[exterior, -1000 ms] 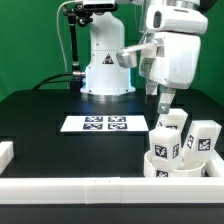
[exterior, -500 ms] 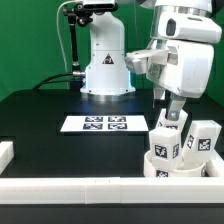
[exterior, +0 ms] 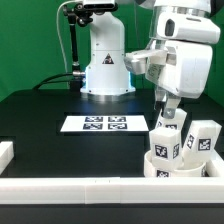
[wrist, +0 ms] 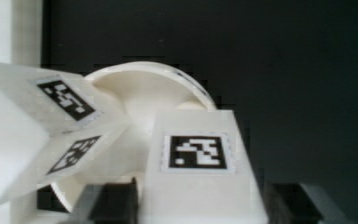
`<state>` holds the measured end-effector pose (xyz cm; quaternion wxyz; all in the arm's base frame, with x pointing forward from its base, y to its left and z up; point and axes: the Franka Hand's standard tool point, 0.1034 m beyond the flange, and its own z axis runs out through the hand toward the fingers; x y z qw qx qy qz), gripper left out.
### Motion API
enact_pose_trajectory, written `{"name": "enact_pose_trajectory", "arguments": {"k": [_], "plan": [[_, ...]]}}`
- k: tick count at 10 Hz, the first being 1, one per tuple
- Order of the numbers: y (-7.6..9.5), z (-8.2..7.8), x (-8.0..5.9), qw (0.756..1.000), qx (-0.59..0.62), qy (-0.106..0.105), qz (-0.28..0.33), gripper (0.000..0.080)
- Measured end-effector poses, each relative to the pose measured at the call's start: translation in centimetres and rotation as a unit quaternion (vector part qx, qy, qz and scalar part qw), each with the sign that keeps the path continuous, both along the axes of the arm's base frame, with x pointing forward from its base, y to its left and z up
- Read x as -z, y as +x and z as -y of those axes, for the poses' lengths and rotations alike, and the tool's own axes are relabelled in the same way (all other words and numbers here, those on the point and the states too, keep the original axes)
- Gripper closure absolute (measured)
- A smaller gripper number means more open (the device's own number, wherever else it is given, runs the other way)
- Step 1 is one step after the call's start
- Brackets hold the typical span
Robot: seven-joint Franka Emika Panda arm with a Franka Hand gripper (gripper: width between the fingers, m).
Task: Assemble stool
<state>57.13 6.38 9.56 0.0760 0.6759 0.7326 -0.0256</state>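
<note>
The stool's round white seat point(exterior: 171, 167) lies at the table's front, on the exterior view's right, with three white tagged legs point(exterior: 205, 137) bunched on or against it. My gripper point(exterior: 166, 110) has come down over the rearmost leg point(exterior: 169, 124). In the wrist view that leg point(wrist: 197, 150) stands between my dark fingers point(wrist: 112, 203), which are still closing on it. The seat point(wrist: 151, 88) shows behind it, and another leg point(wrist: 34, 120) leans beside it.
The marker board point(exterior: 96, 124) lies flat at mid-table. White border rails run along the front edge point(exterior: 80, 190) and at the exterior view's left point(exterior: 6, 152). The robot base point(exterior: 105, 70) stands behind the table.
From one second ago the arm came down a little and began to shut its gripper on the rearmost leg. In the last half second it has held still.
</note>
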Motion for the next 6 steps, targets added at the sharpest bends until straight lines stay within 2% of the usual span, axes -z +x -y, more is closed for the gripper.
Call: {"name": "enact_pose_trajectory", "arguments": {"k": [3, 6], "plan": [[0.01, 0.09, 0.00, 1.000, 0.027, 0.002, 0.004, 0.0466], [0.00, 0.12, 0.02, 0.991, 0.135, 0.011, 0.019, 0.0465]]}}
